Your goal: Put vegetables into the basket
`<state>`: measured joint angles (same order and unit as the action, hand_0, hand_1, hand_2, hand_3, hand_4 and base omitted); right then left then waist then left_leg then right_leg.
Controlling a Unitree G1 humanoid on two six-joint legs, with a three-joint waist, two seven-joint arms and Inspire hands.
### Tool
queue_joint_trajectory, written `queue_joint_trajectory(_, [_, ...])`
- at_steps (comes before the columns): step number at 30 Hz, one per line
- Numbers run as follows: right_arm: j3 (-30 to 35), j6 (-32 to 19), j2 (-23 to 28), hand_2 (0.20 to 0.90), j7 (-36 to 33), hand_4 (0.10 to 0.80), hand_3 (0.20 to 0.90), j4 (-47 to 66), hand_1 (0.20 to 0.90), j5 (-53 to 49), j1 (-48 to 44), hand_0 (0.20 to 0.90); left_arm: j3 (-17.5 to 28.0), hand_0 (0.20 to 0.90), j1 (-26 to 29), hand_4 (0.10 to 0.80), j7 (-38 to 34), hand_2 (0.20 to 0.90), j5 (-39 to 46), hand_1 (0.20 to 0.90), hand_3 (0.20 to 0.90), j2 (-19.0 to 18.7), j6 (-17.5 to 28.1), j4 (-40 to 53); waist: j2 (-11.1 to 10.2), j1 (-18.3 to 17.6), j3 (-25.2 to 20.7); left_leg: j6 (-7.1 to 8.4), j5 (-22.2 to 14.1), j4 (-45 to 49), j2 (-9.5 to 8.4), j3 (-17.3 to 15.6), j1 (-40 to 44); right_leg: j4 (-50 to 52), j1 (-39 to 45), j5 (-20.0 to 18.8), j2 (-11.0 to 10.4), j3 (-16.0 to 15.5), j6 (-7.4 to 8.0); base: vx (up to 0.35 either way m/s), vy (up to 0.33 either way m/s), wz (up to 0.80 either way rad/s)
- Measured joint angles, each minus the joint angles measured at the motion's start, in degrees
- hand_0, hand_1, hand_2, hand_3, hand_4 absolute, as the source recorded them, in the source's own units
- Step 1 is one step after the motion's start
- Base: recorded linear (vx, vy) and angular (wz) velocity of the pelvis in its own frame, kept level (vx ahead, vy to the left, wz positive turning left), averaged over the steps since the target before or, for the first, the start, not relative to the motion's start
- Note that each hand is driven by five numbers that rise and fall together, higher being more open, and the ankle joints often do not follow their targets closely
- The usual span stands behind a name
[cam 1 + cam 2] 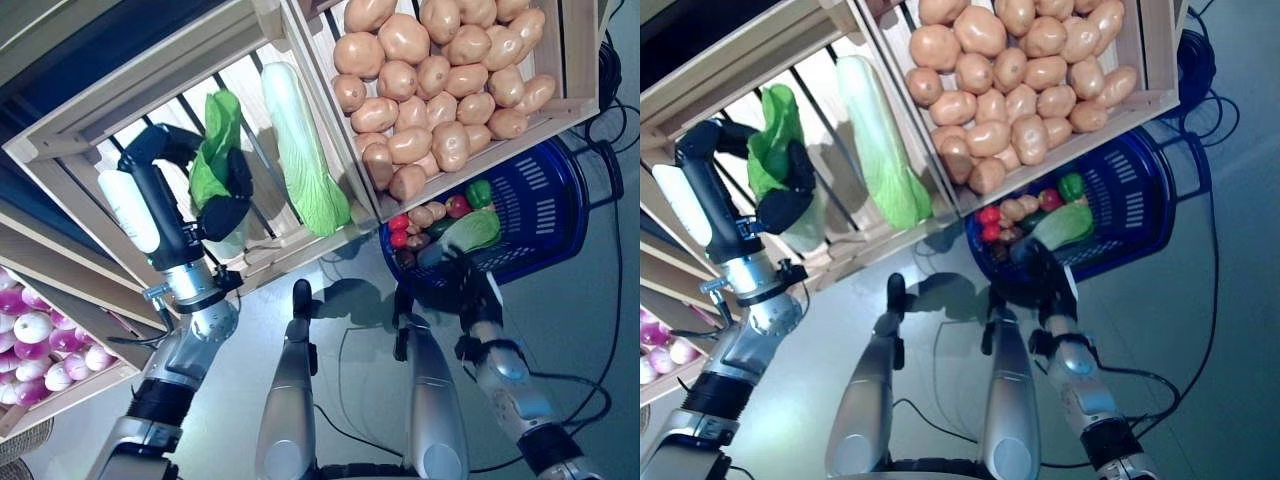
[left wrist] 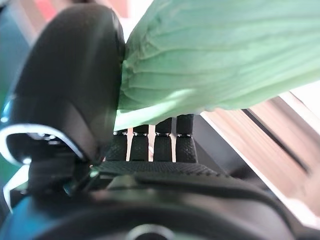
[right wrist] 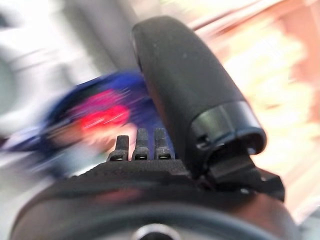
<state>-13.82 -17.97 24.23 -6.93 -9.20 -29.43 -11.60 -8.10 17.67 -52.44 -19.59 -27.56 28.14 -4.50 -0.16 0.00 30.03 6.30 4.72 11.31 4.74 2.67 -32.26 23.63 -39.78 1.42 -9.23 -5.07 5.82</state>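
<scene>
My left hand (image 1: 226, 208) reaches into a slatted wooden crate (image 1: 70, 140) on the stand. Its thumb and fingers are curled round a green leafy vegetable (image 1: 216, 140). In the left wrist view the leaves (image 2: 225, 60) sit pinched between the thumb (image 2: 65, 85) and the fingers (image 2: 155, 145). The blue plastic basket (image 1: 560, 200) stands on the floor under the stand. It holds red round vegetables (image 1: 399, 229), a green pepper (image 1: 479, 192), potatoes (image 1: 427, 214) and a pale green cabbage (image 1: 472, 231). My right hand (image 1: 466, 276) is open at the basket's near rim, fingers straight (image 3: 140, 147).
A long pale green cabbage (image 1: 303, 150) lies in the same crate, just right of my left hand. A crate of potatoes (image 1: 440, 90) overhangs the basket's far side. Black cables (image 1: 605, 60) run on the grey floor beside the basket.
</scene>
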Motion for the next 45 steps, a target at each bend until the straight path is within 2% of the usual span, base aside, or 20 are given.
queue_joint_trajectory(3, [0.0,-2.4,0.0,0.900,2.7,0.800,0.900,3.7,0.900,0.5,-5.7,0.900,-1.4,0.300,0.6,0.400,7.4,0.300,6.3,0.300,0.300,0.8,3.2,2.4,0.0,0.5,0.0,0.11,0.1,-0.1,0.03,0.0,0.0,0.0,0.0,-0.1,0.1,0.0,0.18,0.000,0.000,0.00])
queue_joint_trajectory(7, [-0.4,-2.5,-0.1,0.900,6.0,0.800,0.900,5.5,0.900,2.0,-8.8,0.900,-2.4,0.300,1.1,0.400,21.3,0.300,23.2,0.300,0.300,3.9,4.1,4.1,0.0,1.1,0.0,0.35,0.2,-0.2,0.02,0.0,0.3,-0.6,0.8,-0.1,0.0,-0.2,0.15,-0.002,-0.028,0.05])
queue_joint_trajectory(10, [-1.2,-1.1,-0.2,0.900,9.3,0.800,0.900,5.5,0.900,2.0,-10.1,0.900,-4.5,0.300,1.5,0.400,29.2,0.300,30.1,0.300,0.300,4.5,4.0,4.0,0.0,1.3,0.0,0.28,0.2,-0.2,0.06,-0.1,0.7,-0.9,1.5,-0.1,0.0,-0.5,0.18,0.002,-0.021,0.04])
queue_joint_trajectory(12, [-1.9,0.2,-0.2,0.900,11.0,0.800,0.900,5.5,0.900,1.8,-11.1,0.900,-5.8,0.300,2.1,0.400,33.8,0.300,31.8,0.300,0.300,4.5,3.7,4.0,0.0,1.3,0.0,0.23,0.1,-0.2,0.06,-0.1,1.0,-0.9,1.8,-0.1,0.0,-0.5,0.19,0.000,0.000,0.00])
queue_joint_trajectory(18, [-2.5,4.9,1.5,0.900,16.8,0.800,0.900,5.5,0.900,-0.9,-11.1,0.900,-5.8,0.300,3.6,0.400,38.3,0.300,33.9,0.300,0.300,1.9,2.0,3.9,0.0,0.9,0.0,-0.19,-0.1,-0.1,0.07,-0.5,1.6,-1.2,2.5,0.0,0.0,-0.3,0.38,0.011,0.001,-0.02])
queue_joint_trajectory(25, [-3.3,8.7,3.4,0.900,20.2,0.800,0.900,5.5,0.900,-3.3,-11.0,0.900,-6.9,0.300,3.6,0.400,41.4,0.300,36.2,0.300,0.300,-0.4,1.4,3.2,0.0,1.1,0.0,0.00,0.0,-0.1,0.06,-0.5,1.6,-1.4,2.7,-0.3,0.0,-0.3,0.34,0.005,-0.003,0.00])
queue_joint_trajectory(34, [-5.0,17.5,7.0,0.900,30.1,0.800,0.900,4.7,0.900,-13.8,-10.7,0.900,-8.2,0.300,4.9,0.400,47.3,0.300,36.5,0.300,0.300,-4.3,1.3,3.1,0.0,1.0,0.0,-0.02,0.0,-0.1,0.12,-0.5,3.1,-1.5,4.3,-0.3,0.1,-0.4,0.32,0.003,-0.011,0.00])
queue_joint_trajectory(40, [-5.2,18.8,6.8,0.900,34.0,0.800,0.900,2.5,0.900,-20.3,-8.8,0.900,-9.1,0.300,5.1,0.400,52.0,0.300,41.0,0.300,0.300,-5.3,1.3,2.6,0.0,1.1,0.0,-0.50,-0.4,-0.2,0.12,-0.6,5.4,-2.6,7.0,-0.2,0.1,-0.4,0.56,0.008,0.001,0.00])
queue_joint_trajectory(45, [-4.7,18.8,5.7,0.900,38.8,0.800,0.900,2.2,0.900,-23.3,-1.5,0.900,-9.0,0.300,1.9,0.400,52.2,0.300,43.0,0.300,0.300,-4.6,1.3,2.6,0.0,1.2,0.0,-0.90,-0.6,-2.3,0.15,-1.2,11.5,-5.4,13.3,-0.4,0.1,-0.4,0.89,0.091,0.017,-0.04])
